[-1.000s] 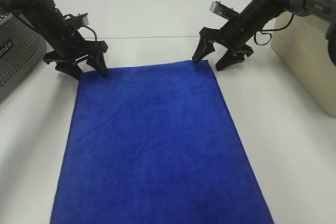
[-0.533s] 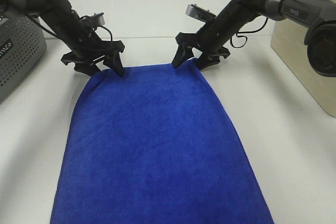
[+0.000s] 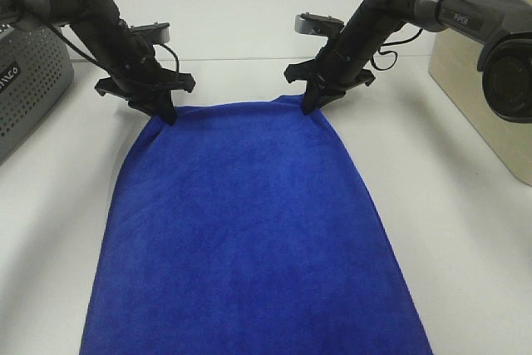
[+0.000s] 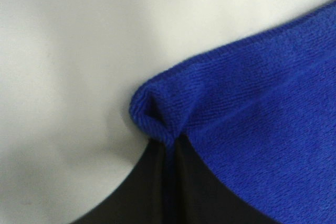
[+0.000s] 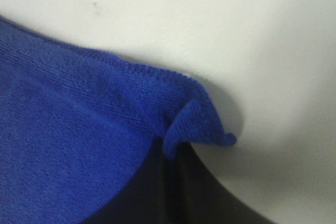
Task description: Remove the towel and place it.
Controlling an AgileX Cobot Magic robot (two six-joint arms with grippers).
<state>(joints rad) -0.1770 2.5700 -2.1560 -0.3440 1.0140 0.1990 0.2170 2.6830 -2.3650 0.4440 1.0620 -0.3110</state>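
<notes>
Left pincer (image 3: 166, 114) and right pincer (image 3: 309, 106) clamped on towel (image 3: 249, 230) far corners (fabric bunched). Lift evenly, level, clear of worktop (image 3: 465, 230).

bright, even, diffuse light from above; no glare, only a mild washing-out of the white table (image 3: 465, 230). faint, soft-edged shadows under both arms in the high view. sharp enough there, slightly grainy. soft and blurred at close range in both wrist views: weave of the towel (image 4: 262, 108) just legible, dark out-of-focus mass along one edge, broad grey shadow beside the pinched corners.
</notes>
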